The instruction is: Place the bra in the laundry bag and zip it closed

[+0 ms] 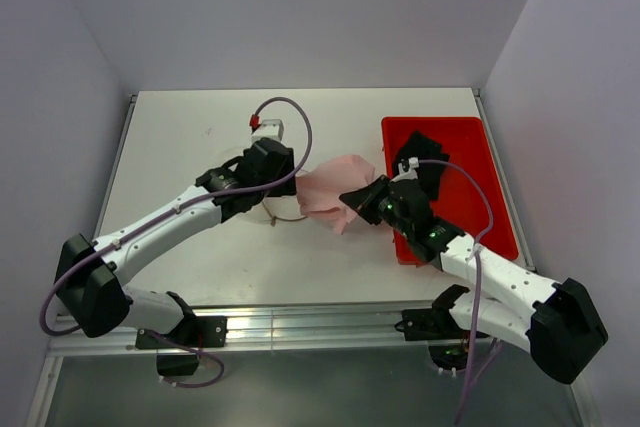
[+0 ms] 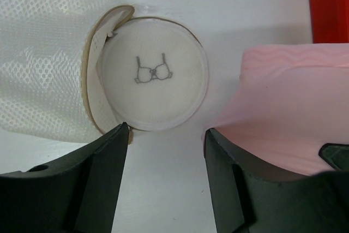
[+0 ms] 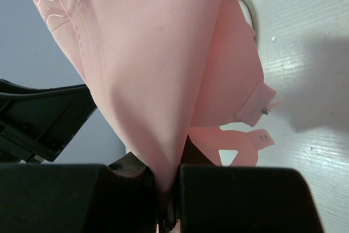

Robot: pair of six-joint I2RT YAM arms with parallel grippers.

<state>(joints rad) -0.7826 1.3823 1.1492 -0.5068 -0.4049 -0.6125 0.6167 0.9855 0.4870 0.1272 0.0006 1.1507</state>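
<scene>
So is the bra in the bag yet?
Out. The bra hangs pinched in the right gripper, beside the laundry bag, not inside it.

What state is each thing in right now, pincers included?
left pincer: open, holding nothing.
right pincer: shut on the bra.
bra: hanging from the right pincer, outside the bag.
laundry bag: lying flat, rim parted, not zipped shut.
red bin: holds the black garment.
black garment: crumpled in the bin, not gripped.
</scene>
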